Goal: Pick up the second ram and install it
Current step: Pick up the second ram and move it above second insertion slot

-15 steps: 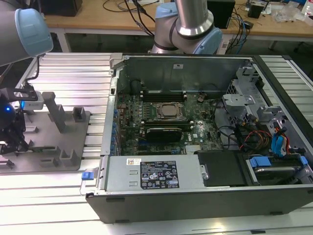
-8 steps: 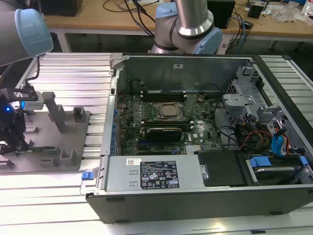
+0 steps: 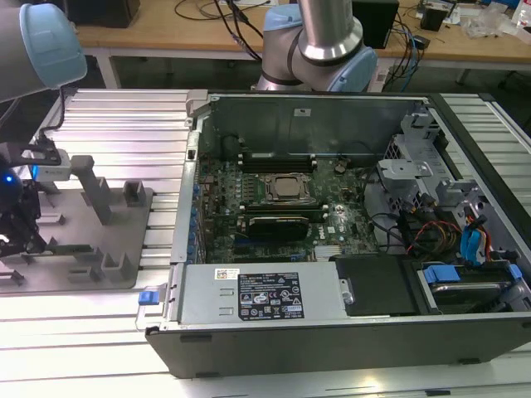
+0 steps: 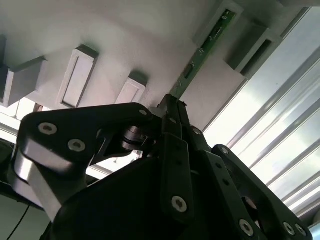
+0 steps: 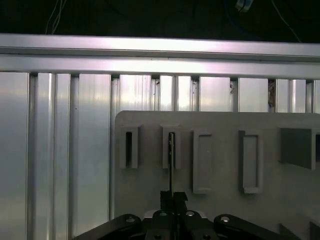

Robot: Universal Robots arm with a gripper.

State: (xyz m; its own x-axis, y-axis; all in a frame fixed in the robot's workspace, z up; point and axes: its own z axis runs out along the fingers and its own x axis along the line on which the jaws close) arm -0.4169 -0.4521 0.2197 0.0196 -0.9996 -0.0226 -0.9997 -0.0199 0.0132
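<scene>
Over the grey fixture plate (image 5: 145, 185) at the exterior view's left, the tool (image 4: 172, 105) is clenched on the second ram (image 4: 202, 50), whose far end meets a slotted block, on the ribbed aluminium surface (image 5: 90, 150) beside the open computer case (image 3: 315, 112).

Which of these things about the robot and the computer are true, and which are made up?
1. The fingers are shut on the green ram stick. True.
2. The green ram stick is already plugged into the computer. False: it is at the grey fixture plate, outside the computer case, with its far end at a grey fixture block.
3. The computer case is open, so its inside shows. True.
4. The fingers are reaching down inside the computer case. False: they are over the grey fixture plate, at the exterior view's left of the case.
</scene>
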